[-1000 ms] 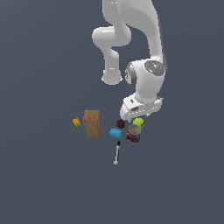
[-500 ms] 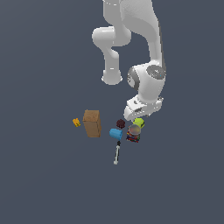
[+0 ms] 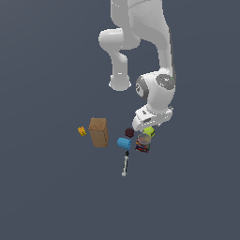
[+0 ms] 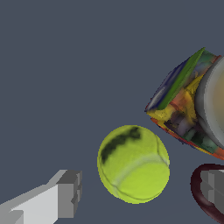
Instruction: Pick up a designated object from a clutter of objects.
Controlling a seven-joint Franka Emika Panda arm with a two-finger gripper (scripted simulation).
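Gripper [image 4: 140, 192] lowered, straddling lime ball [image 4: 133, 164], dark smudge

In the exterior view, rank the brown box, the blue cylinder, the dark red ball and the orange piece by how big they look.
1. brown box, clearly largest.
2. blue cylinder.
3. dark red ball, partly under the arm, so its rank against the cylinder is unsure.
4. orange piece, smallest.

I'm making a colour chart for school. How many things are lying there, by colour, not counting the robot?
Orange: 1, small piece
Brown: 1, box
Blue: 1, cylinder
Dark red: 1, ball
Yellow-green: 1, tennis ball
Multicoloured: 1, grey-topped can
White: 1, thin stick
Total: 7
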